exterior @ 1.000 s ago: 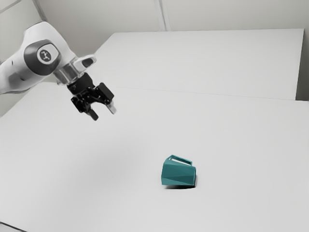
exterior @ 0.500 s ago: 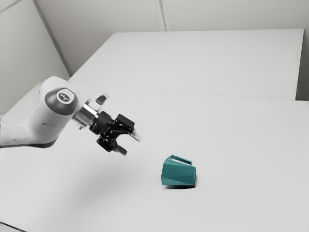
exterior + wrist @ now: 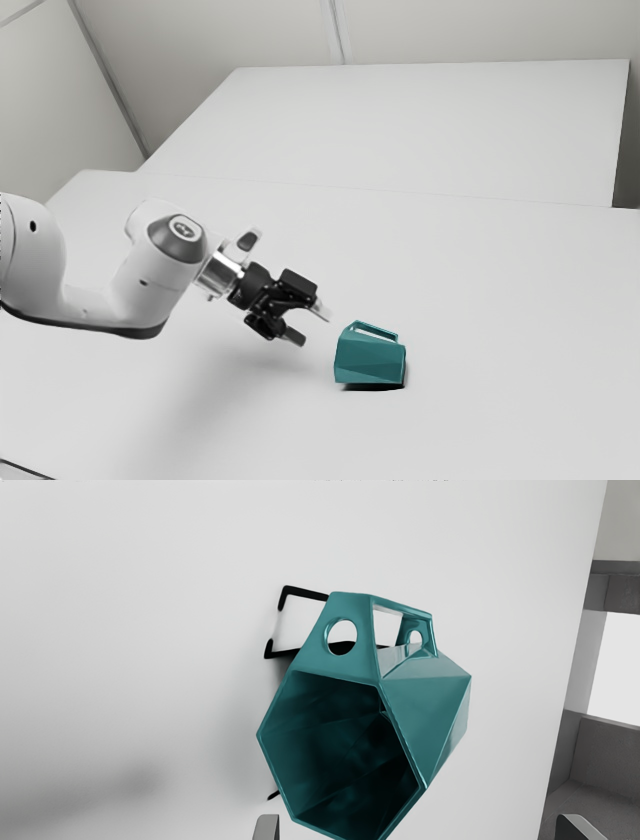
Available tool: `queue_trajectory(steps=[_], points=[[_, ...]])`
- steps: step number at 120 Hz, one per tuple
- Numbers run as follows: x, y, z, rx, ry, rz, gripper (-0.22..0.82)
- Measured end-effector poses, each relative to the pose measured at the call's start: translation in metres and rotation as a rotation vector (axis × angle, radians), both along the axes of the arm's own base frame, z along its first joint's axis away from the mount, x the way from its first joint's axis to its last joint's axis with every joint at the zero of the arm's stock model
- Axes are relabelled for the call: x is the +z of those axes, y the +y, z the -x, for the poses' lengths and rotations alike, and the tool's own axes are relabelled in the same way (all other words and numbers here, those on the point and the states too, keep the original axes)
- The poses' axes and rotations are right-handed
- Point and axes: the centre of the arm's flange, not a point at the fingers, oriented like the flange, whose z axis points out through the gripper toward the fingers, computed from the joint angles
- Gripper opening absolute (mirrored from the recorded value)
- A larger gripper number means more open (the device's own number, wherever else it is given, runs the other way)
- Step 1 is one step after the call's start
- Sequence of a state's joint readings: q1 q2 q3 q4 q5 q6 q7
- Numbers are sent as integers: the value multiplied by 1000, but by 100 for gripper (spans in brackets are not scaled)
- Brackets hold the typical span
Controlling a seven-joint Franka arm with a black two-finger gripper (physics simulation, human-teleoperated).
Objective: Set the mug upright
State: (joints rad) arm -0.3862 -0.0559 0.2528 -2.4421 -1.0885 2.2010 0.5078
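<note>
The mug (image 3: pixel 370 360) lies on its side, so righting it remains; near it, the gripper (image 3: pixel 310 326) is spread, empty.

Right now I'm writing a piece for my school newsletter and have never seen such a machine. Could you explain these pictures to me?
The machine is one jointed white robot arm ending in a black two-finger gripper. The exterior view comes from a camera at the arm's side; the wrist view comes from one on its hand, so its own fingers show at the bottom edge. On the white table a teal faceted mug lies on its side, its open mouth toward the gripper. The fingers stand apart, and nothing is held.
</note>
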Motion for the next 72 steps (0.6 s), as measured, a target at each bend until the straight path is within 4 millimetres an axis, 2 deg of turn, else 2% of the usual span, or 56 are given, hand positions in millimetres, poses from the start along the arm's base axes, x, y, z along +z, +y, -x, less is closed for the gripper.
queue_trajectory(steps=[46, 72], points=[[-33, -15, -2, -40, -82, -9, 60], [-34, -35, -1, -73, -132, 15, 60]])
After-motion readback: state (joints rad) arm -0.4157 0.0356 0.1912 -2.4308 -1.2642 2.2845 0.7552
